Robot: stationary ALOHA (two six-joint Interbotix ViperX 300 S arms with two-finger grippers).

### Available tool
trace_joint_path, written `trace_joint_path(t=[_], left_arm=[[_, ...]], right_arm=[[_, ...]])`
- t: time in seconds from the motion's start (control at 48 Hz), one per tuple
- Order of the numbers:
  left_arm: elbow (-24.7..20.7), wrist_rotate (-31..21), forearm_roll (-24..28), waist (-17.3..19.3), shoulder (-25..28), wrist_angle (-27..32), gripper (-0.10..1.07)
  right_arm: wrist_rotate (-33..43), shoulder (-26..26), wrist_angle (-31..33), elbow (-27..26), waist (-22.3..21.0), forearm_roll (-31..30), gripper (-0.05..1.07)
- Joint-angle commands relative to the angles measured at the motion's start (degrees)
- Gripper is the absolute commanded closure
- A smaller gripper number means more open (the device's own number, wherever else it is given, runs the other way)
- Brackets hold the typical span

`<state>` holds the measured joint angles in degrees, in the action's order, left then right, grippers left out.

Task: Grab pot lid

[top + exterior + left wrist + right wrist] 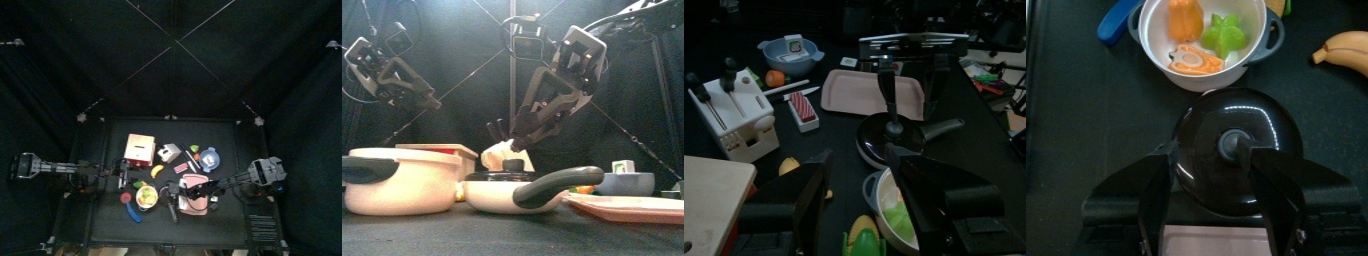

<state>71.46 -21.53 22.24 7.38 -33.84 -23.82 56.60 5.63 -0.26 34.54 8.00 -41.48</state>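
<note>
Directly beneath the right claw (pixel 1220 185), jaws spread wide, the pot lid (pixel 1237 150) lies flat, knob upward

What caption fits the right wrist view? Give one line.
Open right tool poised above the black pot lid, its knob between the jaws; beyond, a white pot holds toy vegetables.

The right gripper (pixel 1220 185) hangs low with jaws spread wide (pointing slantwise downward); the left gripper (pixel 865 205) rests raised, jaws apart.
</note>
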Motion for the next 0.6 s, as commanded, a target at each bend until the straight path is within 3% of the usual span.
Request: trace_joint_path(t=[0.0, 0.271, 0.583], left_arm=[[-0.5, 0.1, -0.1, -0.2, 0.1, -0.5, 0.13], [-0.4, 0.1, -0.4, -0.1, 0.1, -0.5, 0.13], [-0.2, 0.1, -0.4, -0.1, 0.4, -0.5, 0.13]], right_arm=[[0.0, -2.8, -2.7, 0.3, -0.7, 1.3, 0.17], [-0.4, -4.0, -5.5, 2.6, -2.2, 4.3, 0.17], [-0.7, -4.3, -13.9, 4.3, -6.2, 3.7, 0.17]])
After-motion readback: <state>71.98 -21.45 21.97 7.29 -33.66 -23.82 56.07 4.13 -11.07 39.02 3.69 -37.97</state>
